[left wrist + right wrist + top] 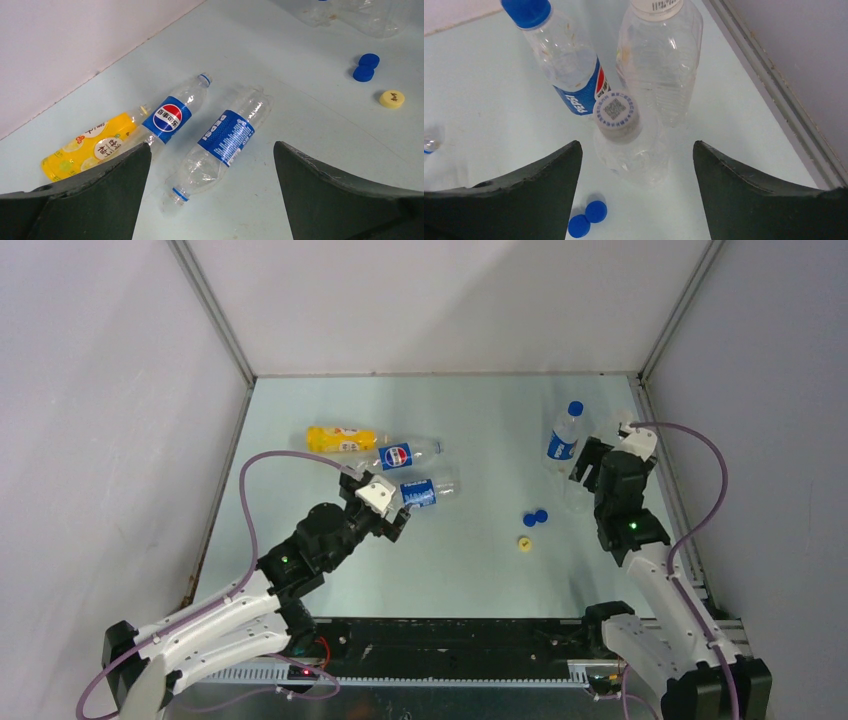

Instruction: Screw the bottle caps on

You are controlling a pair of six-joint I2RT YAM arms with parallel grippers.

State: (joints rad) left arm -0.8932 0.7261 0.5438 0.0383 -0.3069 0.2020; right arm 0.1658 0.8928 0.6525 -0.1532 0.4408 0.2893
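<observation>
Three bottles lie uncapped at the back left: a yellow-orange one (pixel 87 147), a clear Pepsi one (pixel 172 115) and a clear blue-labelled one (pixel 227 135) with its open neck toward me. My left gripper (pixel 212 145) hovers open over that last bottle (pixel 430 490), touching nothing. At the right, three bottles stand upright and capped: a blue-capped Pepsi bottle (pixel 569 65), a clear unlabelled one (pixel 659 55), and a clear one with a white cap (pixel 616 116). My right gripper (pixel 636 145) is open just above the white cap, holding nothing. Two blue caps (pixel 588 218) and a yellow cap (pixel 391 98) lie loose.
The enclosure's right wall and metal rail (pixel 774 90) run close beside the standing bottles. The back wall (pixel 75 45) stands just behind the lying bottles. The loose caps (pixel 535 519) sit between the two arms.
</observation>
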